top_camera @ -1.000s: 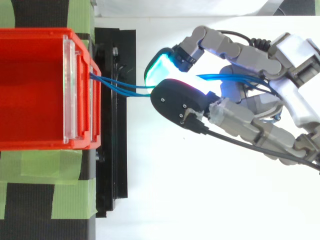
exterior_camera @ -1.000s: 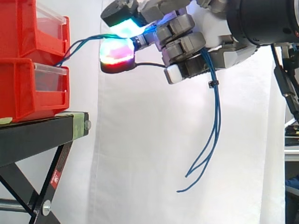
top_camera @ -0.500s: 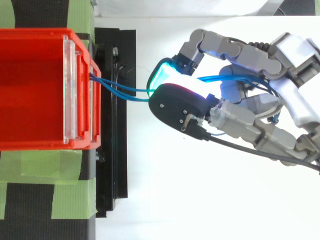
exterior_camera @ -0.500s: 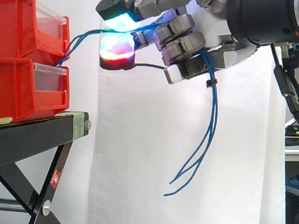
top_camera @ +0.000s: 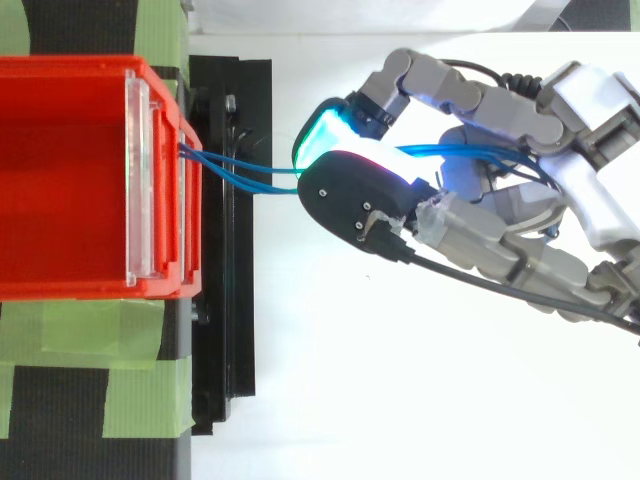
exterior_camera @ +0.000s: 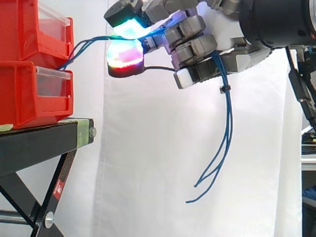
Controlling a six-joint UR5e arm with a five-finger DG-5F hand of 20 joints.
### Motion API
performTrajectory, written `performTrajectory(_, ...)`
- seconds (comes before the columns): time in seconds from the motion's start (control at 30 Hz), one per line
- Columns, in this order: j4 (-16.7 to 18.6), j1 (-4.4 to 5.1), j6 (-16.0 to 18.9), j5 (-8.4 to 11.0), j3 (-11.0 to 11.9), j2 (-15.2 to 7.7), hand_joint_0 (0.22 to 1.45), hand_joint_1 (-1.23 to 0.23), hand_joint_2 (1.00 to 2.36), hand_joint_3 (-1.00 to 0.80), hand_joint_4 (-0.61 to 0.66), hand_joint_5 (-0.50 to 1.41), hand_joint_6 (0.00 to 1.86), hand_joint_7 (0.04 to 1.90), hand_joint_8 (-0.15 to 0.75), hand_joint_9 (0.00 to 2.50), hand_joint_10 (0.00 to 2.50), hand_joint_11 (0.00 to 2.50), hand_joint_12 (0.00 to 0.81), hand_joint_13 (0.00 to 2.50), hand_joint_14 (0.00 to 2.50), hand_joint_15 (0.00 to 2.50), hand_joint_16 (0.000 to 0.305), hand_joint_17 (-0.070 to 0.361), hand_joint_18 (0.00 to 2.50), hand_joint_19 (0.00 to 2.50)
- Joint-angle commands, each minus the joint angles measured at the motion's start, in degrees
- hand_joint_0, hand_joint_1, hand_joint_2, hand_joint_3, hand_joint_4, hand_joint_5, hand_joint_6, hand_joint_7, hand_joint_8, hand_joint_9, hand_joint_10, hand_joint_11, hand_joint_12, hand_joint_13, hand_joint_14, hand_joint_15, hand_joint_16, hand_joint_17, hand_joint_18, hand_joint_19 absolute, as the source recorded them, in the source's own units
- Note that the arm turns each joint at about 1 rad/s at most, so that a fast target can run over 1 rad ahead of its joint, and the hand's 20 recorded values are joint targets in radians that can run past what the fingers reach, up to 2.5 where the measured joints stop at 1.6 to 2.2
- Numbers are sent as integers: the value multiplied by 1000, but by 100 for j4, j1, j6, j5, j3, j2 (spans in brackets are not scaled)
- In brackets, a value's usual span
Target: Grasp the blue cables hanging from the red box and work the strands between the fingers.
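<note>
Seeing the hand (exterior_camera: 192, 47) out past the stand's right edge, clear of the upper red bin (exterior_camera: 29, 24) and clenched on the blue cables (exterior_camera: 229, 118). Got the strands pinched between two glowing fingertips (exterior_camera: 129, 28), green-cyan on top, red-banded one underneath. Same from above: green-cyan pad (top_camera: 320, 130) pressed against the dark-backed tip beside it. Tracing the cables: out at the front of the stacked bins, about where upper meets lower, rising then running level across the gap to the pinch. From there through the hand behind the curled fingers, then down and hanging free in front of the white curtain (exterior_camera: 148, 173), loose ends splayed low, touching nothing. Noting a small black tie (exterior_camera: 224, 89) on the bundle just under the hand. Lower red bin (exterior_camera: 29, 94) sitting on the black stand (exterior_camera: 44, 143), front near its right edge. Spotting green tape (top_camera: 90, 400) on the stand top beside the bins. Can't tell how many strands sit in the pinch.
</note>
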Motion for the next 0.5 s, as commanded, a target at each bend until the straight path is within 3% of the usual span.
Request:
performTrajectory(0.0,97,-7,-112,-7,0,-7,907,-661,1497,151,149,742,4,1624,439,1051,2500,2500,486,1472,2500,1590,56,125,1788,833)
performTrajectory(0.03,150,-7,-165,-7,0,2,885,-654,1520,152,161,700,67,1598,439,1051,2500,2500,486,1472,2500,1590,56,125,1788,833)
performTrajectory(0.1,475,-16,-446,2,0,-7,708,-656,1869,-17,127,323,875,1269,439,1051,2500,2500,486,1472,2500,1590,56,125,1788,833)
performTrajectory(0.13,554,-25,-525,2,0,-7,684,-655,1922,-35,118,138,1220,1197,439,1051,2500,2500,486,1472,2500,1590,56,125,1788,833)
performTrajectory(0.17,625,-25,-604,2,0,-7,657,-683,1917,-67,122,109,1263,1255,439,1051,2500,2500,486,1472,2500,1590,56,125,1788,833)
performTrajectory(0.23,844,-33,-885,2,0,-7,677,-692,1841,-11,82,118,1362,1169,439,1051,2500,2500,486,1472,2500,1590,56,125,1788,833)
performTrajectory(0.27,941,-25,-1017,2,0,-15,730,-735,1705,71,35,137,1352,1136,439,1051,2500,2500,486,1472,2500,1590,56,125,1788,833)
performTrajectory(0.3,1020,-33,-1105,2,0,-15,815,-782,1557,127,-132,143,1326,1156,439,1051,2500,2500,486,1472,2500,1590,56,125,1788,833)
performTrajectory(0.33,1055,-33,-1140,2,0,-15,885,-783,1496,130,-176,138,1313,1198,439,1051,2500,2500,486,1472,2500,1590,56,125,1788,833)
performTrajectory(0.37,1064,-33,-1167,2,-9,-15,1064,-769,1299,233,-196,159,1301,1286,439,1051,2500,2500,486,1472,2500,1590,56,125,1788,833)
performTrajectory(0.4,1099,-33,-1211,2,0,-15,1254,-730,1042,264,-124,219,1232,1382,439,1051,2500,2500,486,1472,2500,1590,56,125,1788,833)
performTrajectory(0.47,1090,-33,-1211,2,0,-15,1300,-714,1003,198,-90,310,1077,1460,439,1051,2500,2500,486,1472,2500,1590,56,125,1788,833)
